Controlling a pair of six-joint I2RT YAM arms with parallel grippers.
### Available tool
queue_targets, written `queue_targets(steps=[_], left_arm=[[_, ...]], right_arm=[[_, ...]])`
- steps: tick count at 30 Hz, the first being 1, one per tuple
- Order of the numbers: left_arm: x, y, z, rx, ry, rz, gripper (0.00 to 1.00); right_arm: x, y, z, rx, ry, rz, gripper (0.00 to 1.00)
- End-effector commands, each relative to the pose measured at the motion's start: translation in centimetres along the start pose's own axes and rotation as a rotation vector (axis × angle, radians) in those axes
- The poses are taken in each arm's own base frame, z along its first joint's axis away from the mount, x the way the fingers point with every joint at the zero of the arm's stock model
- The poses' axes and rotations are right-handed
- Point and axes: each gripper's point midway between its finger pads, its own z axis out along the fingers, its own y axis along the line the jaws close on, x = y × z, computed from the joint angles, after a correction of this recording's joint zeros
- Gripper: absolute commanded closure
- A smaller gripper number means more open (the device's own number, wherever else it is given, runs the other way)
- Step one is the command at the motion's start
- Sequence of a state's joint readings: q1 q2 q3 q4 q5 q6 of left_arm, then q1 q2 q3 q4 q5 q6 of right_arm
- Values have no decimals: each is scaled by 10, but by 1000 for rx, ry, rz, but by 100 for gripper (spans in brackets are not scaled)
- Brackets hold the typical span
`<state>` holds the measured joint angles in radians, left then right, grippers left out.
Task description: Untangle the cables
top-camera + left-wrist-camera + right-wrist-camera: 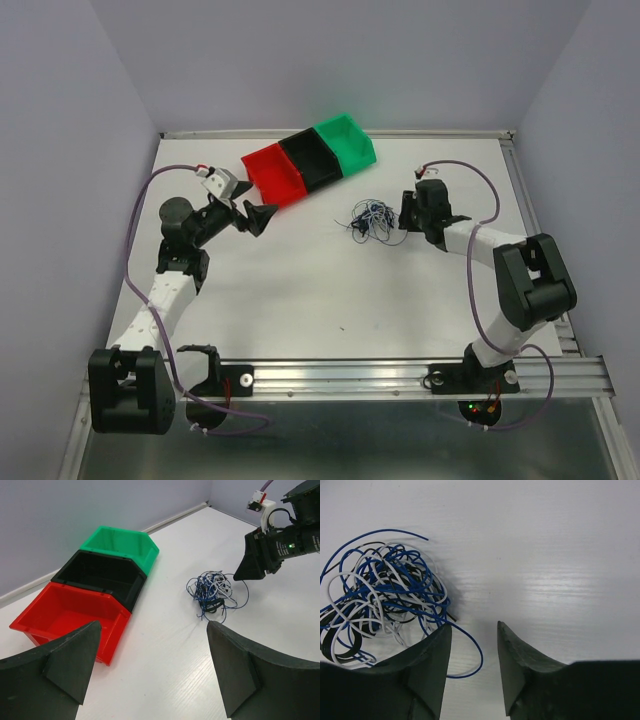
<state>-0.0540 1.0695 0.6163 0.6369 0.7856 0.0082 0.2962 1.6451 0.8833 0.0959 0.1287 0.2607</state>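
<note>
My R claw (474, 626) is partly open and closing, tips just beside the cables (380, 600), one tangled heap on the table (300, 300) twd its far edge, right of centre. L claw (153, 630) open, well apart.

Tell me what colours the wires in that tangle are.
The cables are blue, white and black, seen best in the right wrist view.

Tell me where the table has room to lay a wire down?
Biggest bare patch: the middle of the table, bordered by the left gripper, the cables and the front rail. A smaller strip lies between the black bin and the cables. Crowded: right around the tangle, where the right gripper sits close.
</note>
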Motion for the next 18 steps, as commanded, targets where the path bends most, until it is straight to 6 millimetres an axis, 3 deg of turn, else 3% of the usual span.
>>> queue_targets(steps=[1,6,8,12,15,16,17,18], left_arm=[[-31,-8,4,39,-66,86,1],[-27,-17,13,42,-50,103,1],[-28,-19,18,38,-48,124,1],[-30,-34,48,72,-33,183,1],[-17,-39,85,102,40,204,1],[9,-38,102,121,104,182,1],[5,-35,117,135,117,192,1],[14,-33,127,145,149,180,1]], right_arm=[[-35,6,6,17,-78,-4,59],[-37,16,6,-30,-73,14,100],[-46,19,-5,-51,-103,27,100],[-58,22,-25,-76,-148,47,100],[-55,23,-33,-85,-153,65,99],[-54,23,-34,-87,-150,68,99],[-56,25,-38,-91,-160,72,99],[-56,25,-39,-89,-161,72,99]])
